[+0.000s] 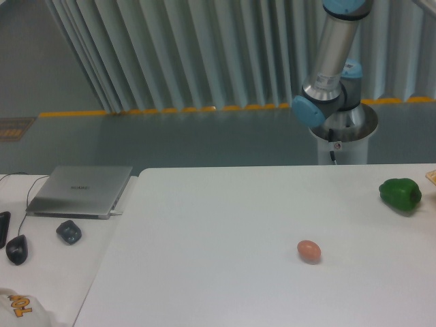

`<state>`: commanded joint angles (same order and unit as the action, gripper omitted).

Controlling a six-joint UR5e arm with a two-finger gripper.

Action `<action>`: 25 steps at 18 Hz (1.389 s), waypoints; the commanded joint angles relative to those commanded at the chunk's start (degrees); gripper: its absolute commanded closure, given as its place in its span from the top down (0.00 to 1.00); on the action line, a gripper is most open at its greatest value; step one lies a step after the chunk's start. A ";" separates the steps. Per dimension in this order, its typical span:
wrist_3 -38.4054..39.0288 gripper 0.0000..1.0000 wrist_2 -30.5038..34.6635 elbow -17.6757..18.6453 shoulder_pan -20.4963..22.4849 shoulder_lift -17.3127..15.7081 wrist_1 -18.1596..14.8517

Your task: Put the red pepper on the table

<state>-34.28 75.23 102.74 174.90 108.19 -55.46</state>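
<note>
The red pepper is out of view. The large white table fills the lower right of the picture. Only the lower part of the arm shows, rising from its base behind the table's far edge and leaving the frame at the top. The gripper is outside the picture.
A green bell pepper lies near the table's right edge. A brownish-pink egg rests right of centre. On the smaller desk at the left sit a grey laptop, a dark mouse and a small dark object.
</note>
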 joint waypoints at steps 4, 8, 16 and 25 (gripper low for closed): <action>0.00 0.98 0.00 0.00 0.00 0.09 0.09; -0.17 0.97 0.00 0.00 -0.09 0.27 0.00; -0.61 0.69 0.00 0.00 -0.35 0.71 0.00; -0.53 0.53 0.00 -0.70 -1.05 0.62 -0.09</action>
<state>-34.80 75.23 102.04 173.85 108.81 -55.55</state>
